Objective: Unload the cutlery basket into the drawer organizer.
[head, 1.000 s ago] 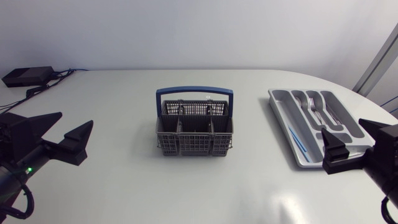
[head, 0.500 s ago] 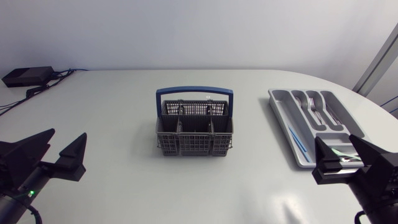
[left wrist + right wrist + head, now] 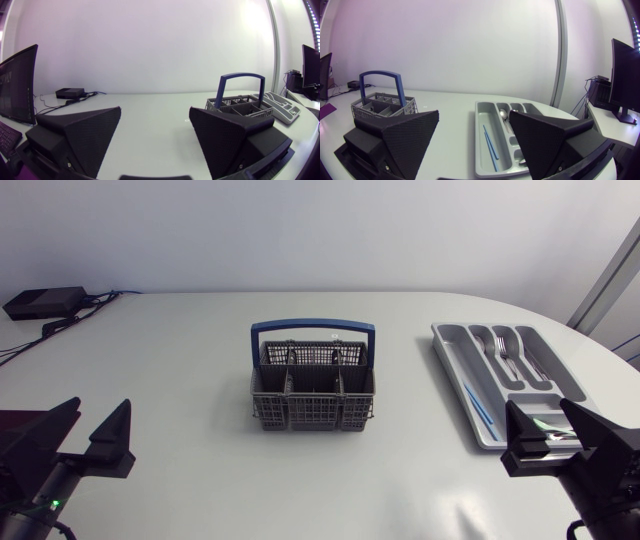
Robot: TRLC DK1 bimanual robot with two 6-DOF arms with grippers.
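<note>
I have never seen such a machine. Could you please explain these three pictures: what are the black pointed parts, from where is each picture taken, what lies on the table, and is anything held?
This is a robot with two arms at a white table. The black pointed parts are its claws: the left claw and the right claw, each with two wedge fingers. One picture looks down from above; the other two come from a camera on each wrist, looking out between the fingers. On the table stands a grey cutlery basket with a blue handle; to its right lies a grey drawer organizer holding some cutlery and thin blue sticks. Both claws are open and hold nothing.
</note>
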